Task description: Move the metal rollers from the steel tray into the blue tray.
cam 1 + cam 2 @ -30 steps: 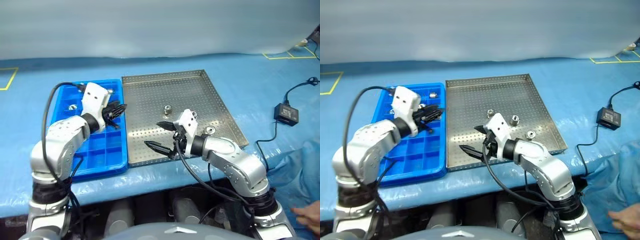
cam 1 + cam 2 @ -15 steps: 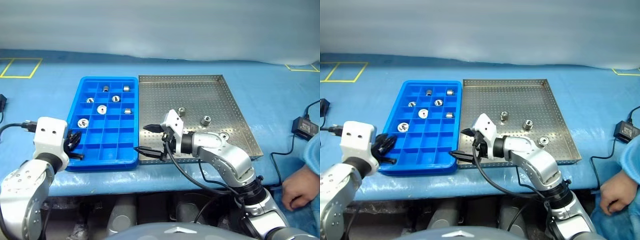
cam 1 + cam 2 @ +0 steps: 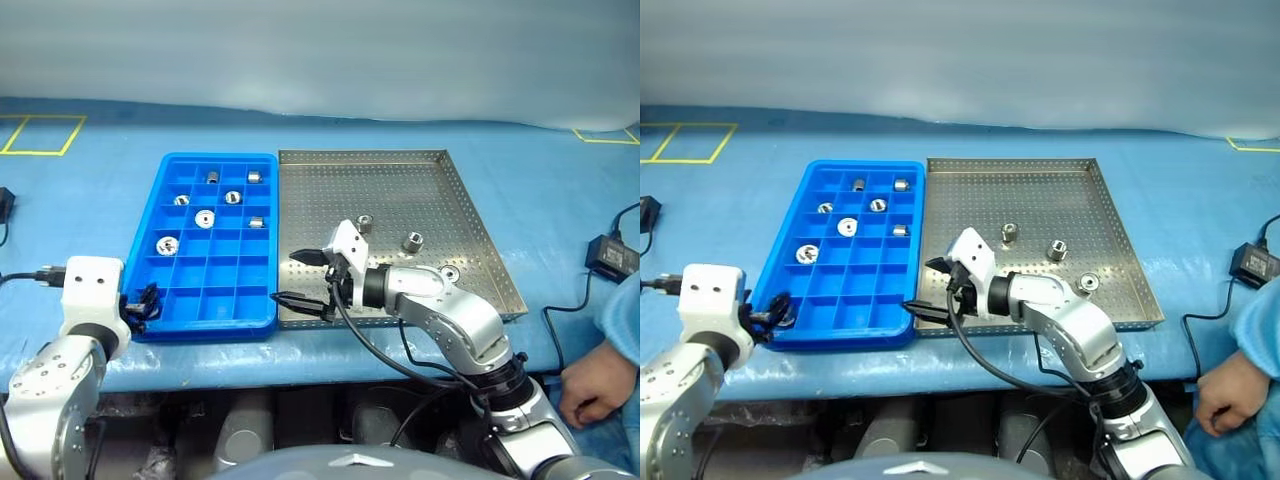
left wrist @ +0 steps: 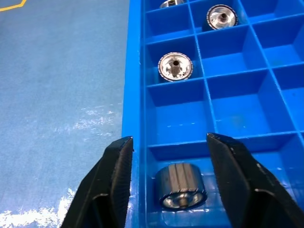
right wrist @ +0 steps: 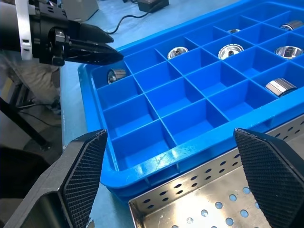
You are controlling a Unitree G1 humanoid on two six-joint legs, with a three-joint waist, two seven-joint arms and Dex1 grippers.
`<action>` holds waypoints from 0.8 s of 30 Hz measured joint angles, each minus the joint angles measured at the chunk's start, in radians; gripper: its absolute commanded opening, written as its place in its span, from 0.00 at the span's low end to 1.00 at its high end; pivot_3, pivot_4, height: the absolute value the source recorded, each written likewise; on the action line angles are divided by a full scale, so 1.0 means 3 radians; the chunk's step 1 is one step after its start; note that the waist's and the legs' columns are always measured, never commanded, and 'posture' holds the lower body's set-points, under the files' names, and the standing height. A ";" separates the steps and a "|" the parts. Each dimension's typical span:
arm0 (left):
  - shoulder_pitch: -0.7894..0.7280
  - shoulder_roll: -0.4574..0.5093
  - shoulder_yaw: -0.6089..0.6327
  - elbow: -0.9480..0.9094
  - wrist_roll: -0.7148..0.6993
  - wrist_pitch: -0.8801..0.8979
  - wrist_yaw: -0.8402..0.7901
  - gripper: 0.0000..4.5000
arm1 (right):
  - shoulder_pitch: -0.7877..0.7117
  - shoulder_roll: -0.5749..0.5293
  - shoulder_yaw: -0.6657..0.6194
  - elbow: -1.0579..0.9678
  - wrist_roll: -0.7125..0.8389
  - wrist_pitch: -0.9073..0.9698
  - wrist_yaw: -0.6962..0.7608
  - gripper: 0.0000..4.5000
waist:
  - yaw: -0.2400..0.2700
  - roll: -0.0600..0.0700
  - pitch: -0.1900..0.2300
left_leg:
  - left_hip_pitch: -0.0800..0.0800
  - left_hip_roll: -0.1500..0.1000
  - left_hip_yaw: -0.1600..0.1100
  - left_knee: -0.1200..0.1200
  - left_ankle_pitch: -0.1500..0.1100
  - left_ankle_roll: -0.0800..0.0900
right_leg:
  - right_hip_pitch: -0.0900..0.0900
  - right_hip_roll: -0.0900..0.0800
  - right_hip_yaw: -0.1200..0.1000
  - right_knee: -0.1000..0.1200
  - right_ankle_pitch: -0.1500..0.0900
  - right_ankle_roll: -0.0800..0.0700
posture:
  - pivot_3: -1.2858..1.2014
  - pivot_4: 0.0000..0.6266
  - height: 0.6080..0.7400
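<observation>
A table draped in blue cover (image 3: 90, 200) carries the blue tray (image 3: 160, 180) and the steel tray (image 3: 400, 190) touching side by side, and a black adapter (image 3: 608, 255) well apart.

Blue tray (image 3: 262, 322) left of, touching, steel tray (image 3: 478, 225) holding 3 rollers (image 3: 412, 241)

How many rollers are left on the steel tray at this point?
3. One sits mid-tray, one beside it toward the right, and a flat one near the right rim of the steel tray. The right arm could hide another.
</observation>
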 measured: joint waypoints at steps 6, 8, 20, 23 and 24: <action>-0.0473 -0.0163 -0.0234 0.0036 -0.0321 -0.0376 -0.0265 0.68 | 0.0035 -0.0050 -0.0014 -0.0084 -0.0041 0.0030 -0.0081 1.00 | -0.0013 0.0000 0.0000 | -0.0001 -0.0003 0.0002 -0.0001 0.0000 0.0000 | 0.0001 -0.0001 0.0001 -0.0001 0.0001 -0.0001 | 0.56 0.24 1.00; -0.0598 -0.0148 -0.0423 0.0132 -0.0400 -0.0458 -0.0363 0.68 | 0.0062 -0.0092 -0.0043 -0.0121 -0.0053 0.0048 -0.0123 1.00 | -0.0022 0.0000 0.0000 | -0.0001 -0.0005 0.0002 -0.0001 0.0000 0.0000 | 0.0001 0.0001 0.0001 -0.0001 0.0001 -0.0001 | 0.56 0.24 1.00; -0.1853 0.0176 -0.1897 0.1824 -0.0215 -0.1308 -0.1021 0.68 | 0.0403 -0.0492 -0.0409 -0.0498 -0.0344 0.0417 -0.0699 1.00 | -0.0169 0.0002 0.0000 | -0.0006 -0.0006 0.0016 0.0001 0.0000 0.0001 | -0.0002 0.0007 0.0003 -0.0002 0.0000 0.0000 | 0.48 0.24 1.00; -0.2066 0.0112 -0.2151 0.2198 -0.0139 -0.1513 -0.1174 0.68 | 0.0503 -0.0488 -0.0495 -0.0618 -0.0353 0.0492 -0.0803 1.00 | -0.0262 0.0002 0.0000 | -0.0007 -0.0008 0.0017 -0.0001 -0.0002 0.0004 | -0.0003 0.0007 0.0007 -0.0003 0.0000 0.0000 | 0.45 0.24 1.00; -0.2150 0.0076 -0.2262 0.2368 -0.0103 -0.1582 -0.1239 0.68 | 0.0557 -0.0491 -0.0523 -0.0684 -0.0354 0.0524 -0.0835 1.00 | -0.0293 0.0002 0.0000 | -0.0007 -0.0008 0.0018 -0.0001 -0.0003 0.0004 | -0.0003 0.0007 0.0008 -0.0003 0.0000 0.0001 | 0.44 0.24 1.00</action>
